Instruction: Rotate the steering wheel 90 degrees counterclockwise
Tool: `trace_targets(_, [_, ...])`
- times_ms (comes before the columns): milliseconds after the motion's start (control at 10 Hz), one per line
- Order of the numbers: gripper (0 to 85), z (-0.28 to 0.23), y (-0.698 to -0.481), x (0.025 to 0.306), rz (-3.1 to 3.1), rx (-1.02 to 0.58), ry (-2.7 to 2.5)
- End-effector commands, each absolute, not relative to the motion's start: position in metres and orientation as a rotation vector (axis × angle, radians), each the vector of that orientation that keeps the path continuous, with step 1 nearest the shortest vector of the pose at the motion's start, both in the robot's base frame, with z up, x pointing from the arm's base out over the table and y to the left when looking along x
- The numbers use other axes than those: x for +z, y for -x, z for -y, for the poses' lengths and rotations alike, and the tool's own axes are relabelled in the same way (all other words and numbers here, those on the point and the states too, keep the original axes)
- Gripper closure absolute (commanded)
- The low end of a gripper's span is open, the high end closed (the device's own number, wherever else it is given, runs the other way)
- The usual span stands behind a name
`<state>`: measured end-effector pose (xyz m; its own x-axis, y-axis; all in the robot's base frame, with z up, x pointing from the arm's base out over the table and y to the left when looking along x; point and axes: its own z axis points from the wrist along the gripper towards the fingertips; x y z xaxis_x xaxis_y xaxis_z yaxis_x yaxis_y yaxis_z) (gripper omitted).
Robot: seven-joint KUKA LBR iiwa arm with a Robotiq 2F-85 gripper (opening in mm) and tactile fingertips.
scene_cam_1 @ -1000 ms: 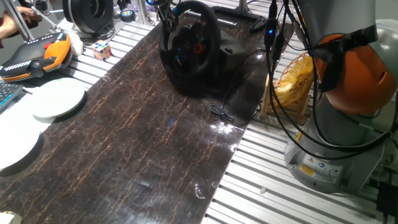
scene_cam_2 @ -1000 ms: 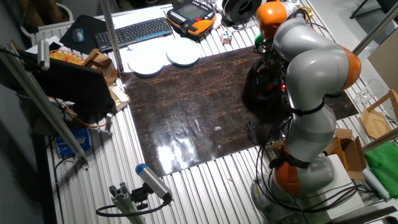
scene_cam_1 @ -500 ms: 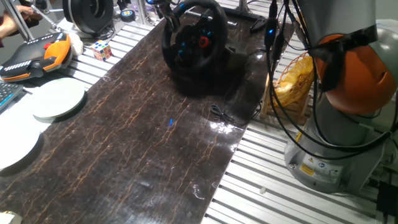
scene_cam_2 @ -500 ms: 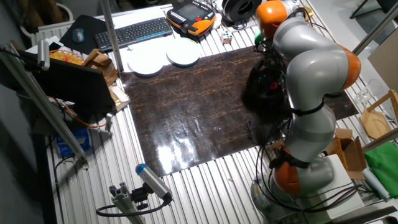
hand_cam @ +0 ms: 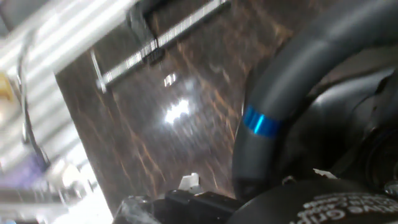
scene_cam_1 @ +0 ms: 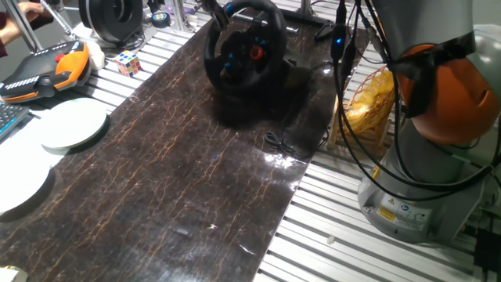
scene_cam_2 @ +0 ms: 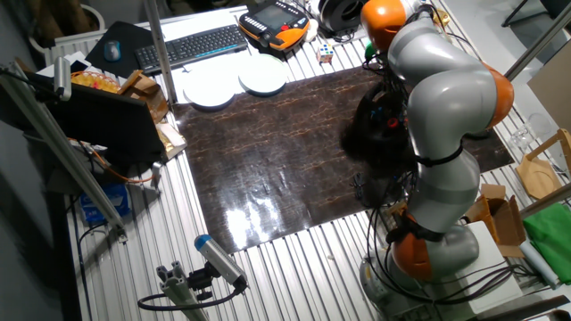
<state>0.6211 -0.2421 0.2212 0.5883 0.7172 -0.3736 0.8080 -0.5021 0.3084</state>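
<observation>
The steering wheel (scene_cam_1: 244, 43) is seen upright on the dark mat (scene_cam_1: 172, 180). The gripper (scene_cam_1: 213, 8) is positioned at its rim; the jaws are open.

The end effector (scene_cam_1: 213, 6) is cut off by the top edge in one fixed view, so its jaws cannot be read there; in the other fixed view the arm (scene_cam_2: 446, 89) hides most of the steering wheel (scene_cam_2: 375, 120); the hand view is blurred, showing only part of the rim (hand_cam: 292, 81).
</observation>
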Motion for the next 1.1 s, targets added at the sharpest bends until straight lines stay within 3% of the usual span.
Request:
trace_targets(0, [1.3, 0.245, -0.619, 0.229, -1.127, -0.305, -2.4])
trace_targets(1000, [18.7, 0.266, -0.598, 0.256, -0.806, -0.359, -2.486])
